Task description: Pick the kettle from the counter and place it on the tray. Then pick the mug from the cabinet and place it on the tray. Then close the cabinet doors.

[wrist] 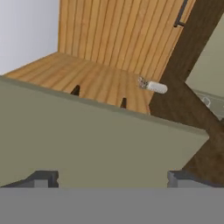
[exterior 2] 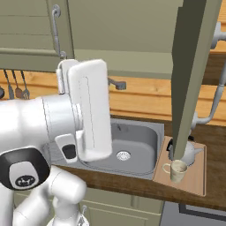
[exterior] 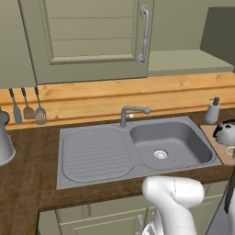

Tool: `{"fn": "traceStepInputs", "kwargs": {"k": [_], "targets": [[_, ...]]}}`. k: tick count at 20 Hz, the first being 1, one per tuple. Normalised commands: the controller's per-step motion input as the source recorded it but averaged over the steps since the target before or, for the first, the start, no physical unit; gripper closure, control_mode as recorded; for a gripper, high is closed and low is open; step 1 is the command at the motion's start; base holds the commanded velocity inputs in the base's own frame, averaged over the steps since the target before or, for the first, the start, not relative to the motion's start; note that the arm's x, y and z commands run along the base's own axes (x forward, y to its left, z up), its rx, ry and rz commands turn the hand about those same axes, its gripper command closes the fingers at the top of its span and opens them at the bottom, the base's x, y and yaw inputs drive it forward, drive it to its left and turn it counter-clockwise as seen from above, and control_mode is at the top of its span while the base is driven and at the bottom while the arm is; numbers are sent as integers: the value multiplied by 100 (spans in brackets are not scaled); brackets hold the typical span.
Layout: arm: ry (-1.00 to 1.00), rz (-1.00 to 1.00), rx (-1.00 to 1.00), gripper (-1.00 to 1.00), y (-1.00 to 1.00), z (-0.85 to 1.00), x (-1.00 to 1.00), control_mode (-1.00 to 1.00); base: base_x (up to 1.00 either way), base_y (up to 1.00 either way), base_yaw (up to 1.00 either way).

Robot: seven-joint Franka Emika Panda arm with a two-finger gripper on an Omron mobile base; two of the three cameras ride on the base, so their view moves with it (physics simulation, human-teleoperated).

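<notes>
Olive-grey right cabinet door (exterior 2: 194, 75) stands open, edge-on, long axis vertical, right of the arm. Hand view: gripper (wrist: 111, 178) spread wide, empty, close against an olive panel. Kettle (exterior 2: 190, 152) and mug (exterior 2: 176, 171) sit on tray (exterior 2: 196, 183).

Both base views look forward and down over the surface (exterior: 27, 183) from behind the arm, left and right, sharing the sink (exterior: 170, 144) and tray (exterior 2: 194, 181). The hand view sits tilted, close against an olive cabinet door (wrist: 87, 144).
</notes>
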Motion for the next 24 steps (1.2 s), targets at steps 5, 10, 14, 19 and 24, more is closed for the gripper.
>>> {"fn": "traceStepInputs", "kwargs": {"k": [5, 10, 14, 19, 24], "targets": [[-17, -3, 4, -100, -71, 7, -72, -100, 0, 0, 0], [-11, -4, 0, -100, -54, 1, -61, -100, 0, 0, 0], [0, -7, 0, -100, -40, 3, -29, -100, 0, 0, 0], [2, -4, 0, -100, -50, 0, 0, -100, 0, 0, 0], [1, 0, 0, -100, -43, 0, 10, -100, 0, 0, 0]]}}
